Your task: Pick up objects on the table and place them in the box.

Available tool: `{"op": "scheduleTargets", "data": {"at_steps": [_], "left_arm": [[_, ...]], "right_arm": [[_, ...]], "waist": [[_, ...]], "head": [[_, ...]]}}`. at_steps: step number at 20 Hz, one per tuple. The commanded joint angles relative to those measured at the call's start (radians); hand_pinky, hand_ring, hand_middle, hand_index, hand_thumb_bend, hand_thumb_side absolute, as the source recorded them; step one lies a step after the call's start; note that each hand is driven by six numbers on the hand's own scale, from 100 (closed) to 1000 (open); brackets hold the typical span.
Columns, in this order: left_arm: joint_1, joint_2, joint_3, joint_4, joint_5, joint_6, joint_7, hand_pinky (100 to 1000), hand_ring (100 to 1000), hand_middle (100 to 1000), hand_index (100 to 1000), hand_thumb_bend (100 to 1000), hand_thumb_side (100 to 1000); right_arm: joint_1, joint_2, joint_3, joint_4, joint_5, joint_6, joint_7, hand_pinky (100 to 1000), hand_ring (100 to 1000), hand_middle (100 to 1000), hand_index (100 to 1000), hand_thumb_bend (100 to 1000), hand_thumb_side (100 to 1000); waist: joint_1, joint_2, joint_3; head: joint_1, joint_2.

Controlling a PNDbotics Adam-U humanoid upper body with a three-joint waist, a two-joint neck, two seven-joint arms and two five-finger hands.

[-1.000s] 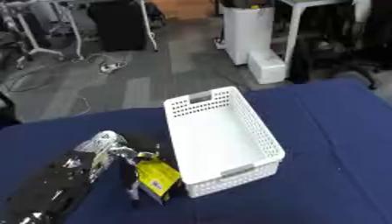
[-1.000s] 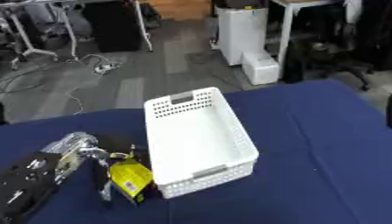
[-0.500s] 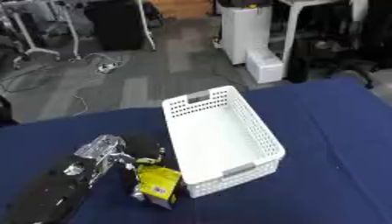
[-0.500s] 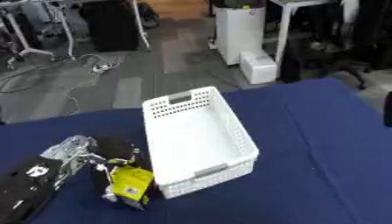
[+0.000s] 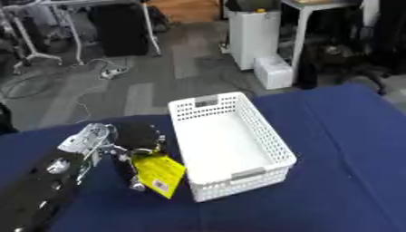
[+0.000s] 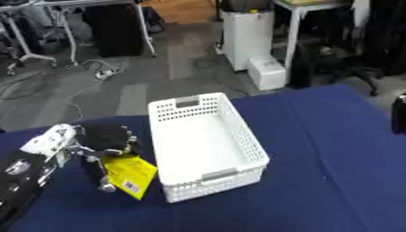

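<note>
Left of the box, the left hand has its fingers curled round a yellow packet, holding it up just beside the near-left wall and not yet over the opening. Box looks empty so far, so I'd say nothing's been dropped in and this is the first item on its way; I can't spot anything else waiting on the blue counter. Right hand isn't clearly showing, so can't tell what it's doing.
</note>
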Motion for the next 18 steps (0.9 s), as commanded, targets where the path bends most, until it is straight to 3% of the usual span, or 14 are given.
{"op": "scheduleTargets", "data": {"at_steps": [1,9,12,17,18], "left_arm": [[-0.044,0.04,0.054,-0.098,0.081,0.042,-0.01,100,100,321,459,448,519],[-0.102,-0.011,0.1,-0.117,0.16,0.142,0.011,100,100,317,457,457,519],[-0.106,-0.089,0.104,-0.038,0.067,0.131,0.094,100,100,320,459,458,522],[-0.088,-0.258,0.116,0.174,-0.222,0.086,0.281,100,100,331,464,457,534],[-0.084,-0.28,0.122,0.217,-0.282,0.082,0.316,100,142,347,464,442,558]], "right_arm": [[-0.002,-0.021,-0.015,-0.013,0.004,-0.129,0.124,210,288,402,482,100,1000],[-0.009,-0.021,-0.011,-0.013,0.004,-0.13,0.123,210,288,401,482,100,1000],[-0.023,-0.019,-0.009,-0.013,-0.007,-0.127,0.12,210,288,402,482,100,1000],[-0.054,-0.009,0.004,-0.013,-0.022,-0.111,0.138,210,289,403,482,100,1000],[-0.063,-0.007,0.007,-0.013,-0.027,-0.107,0.142,210,289,403,483,100,1000]], "waist": [[-0.007,-0.009,0.001],[-0.008,-0.008,-0.004],[-0.011,-0.004,-0.017],[-0.011,0.01,-0.041],[-0.009,0.012,-0.047]], "head": [[0.0,-0.021],[-0.005,-0.041],[0.001,-0.063],[0.017,-0.095],[0.025,-0.098]]}}
